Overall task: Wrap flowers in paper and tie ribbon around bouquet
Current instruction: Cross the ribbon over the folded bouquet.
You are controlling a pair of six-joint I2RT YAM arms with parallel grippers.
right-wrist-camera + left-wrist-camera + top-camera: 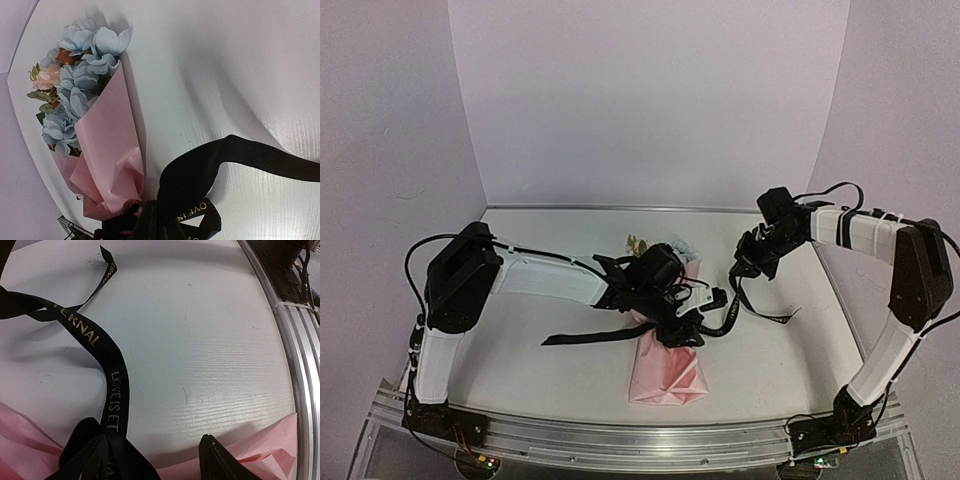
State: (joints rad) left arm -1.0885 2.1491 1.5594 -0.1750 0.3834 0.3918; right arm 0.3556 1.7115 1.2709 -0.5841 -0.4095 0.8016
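1. One bouquet lay flat in the middle of the bench, blooms pointing away from the arm bases and the wide paper end toward them. Lying flat probably kept the wrap from springing open while you tied.
2. One ribbon crossed the bouquet about midway along. That looked like the sensible spot to bind the cone. It was bunched dark there; wrap or started knot, couldn't tell.
3. Two loose ends. One trailed flat on the bench toward the left arm's side, and the other ran up toward the right arm.
4. Your left pincer hovered low over the pink edge with its fingers spread wide and nothing between them. The ribbon ran just beside one finger, unclamped. My guess is you parked it there to take that strand.
5. Your right pincer was fully closed, lifted off the bench to the right of the bouquet. Ribbon hung from it in the top view, so it seemed pinched on that end, likely to keep tension.
6. Counts:
   - Paper: one sheet.
   - Flowers: one bunch, with several blue blooms, one peach and at least one orange-brown. An exact bloom count wasn't possible.
   - Arms: two.
   - Pincers: two.
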